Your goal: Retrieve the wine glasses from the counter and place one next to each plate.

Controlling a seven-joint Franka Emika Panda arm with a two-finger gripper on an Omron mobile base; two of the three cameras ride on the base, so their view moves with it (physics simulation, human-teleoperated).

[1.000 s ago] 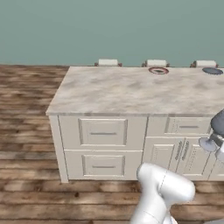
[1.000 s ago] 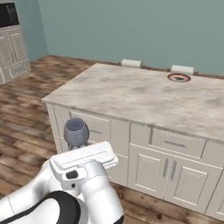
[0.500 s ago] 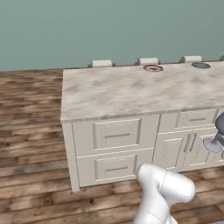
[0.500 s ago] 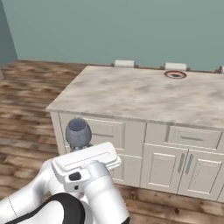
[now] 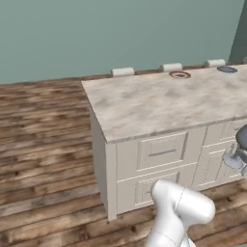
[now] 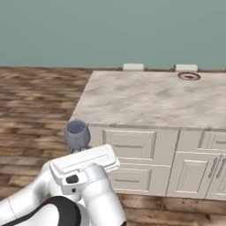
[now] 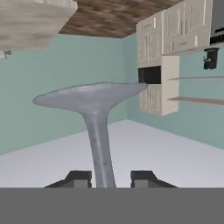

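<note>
One wine glass (image 6: 77, 134) upright, stem vertical

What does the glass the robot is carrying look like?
The wine glass is smoky grey and opaque, with a rounded bowl, a thin stem and a flat round foot. The gripper holds it by the stem, one dark finger on each side. It is off the floor, in front of the cabinet doors, its mouth facing up.
</note>
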